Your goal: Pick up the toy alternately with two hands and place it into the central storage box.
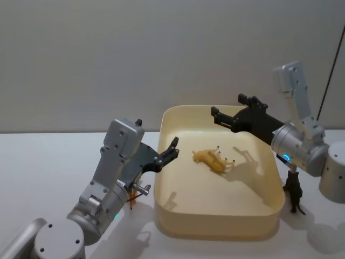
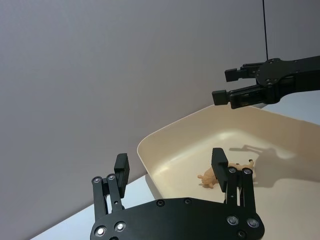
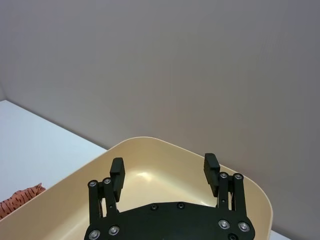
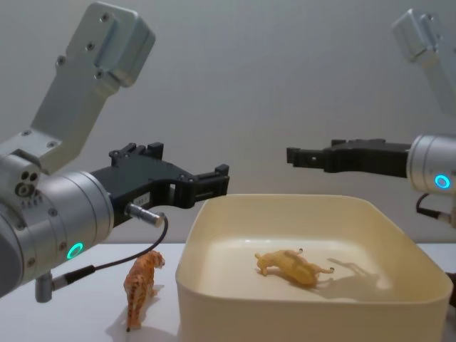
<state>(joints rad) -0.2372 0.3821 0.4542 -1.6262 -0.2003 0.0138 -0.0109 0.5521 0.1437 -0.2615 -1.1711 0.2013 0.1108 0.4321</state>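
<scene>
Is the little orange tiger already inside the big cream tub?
No, the orange tiger stands on the table just outside the cream tub, by its left wall.

Soft, even light from above falls on the white counter (image 1: pixel 43 162) and the large cream plastic tub (image 1: pixel 215 229). The tub's smooth floor shows a pale glare patch (image 3: pixel 142 176) and, beside the yellow toy animal (image 1: pixel 214 160), the shadow of the black pronged right gripper (image 1: pixel 228 107). The plain grey wall (image 1: pixel 161 54) dims toward its corners, while a green ring light (image 4: pixel 75 250) glows on the silver-grey left arm (image 4: pixel 50 214) and a blue ring light (image 4: pixel 442 181) opposite.
</scene>
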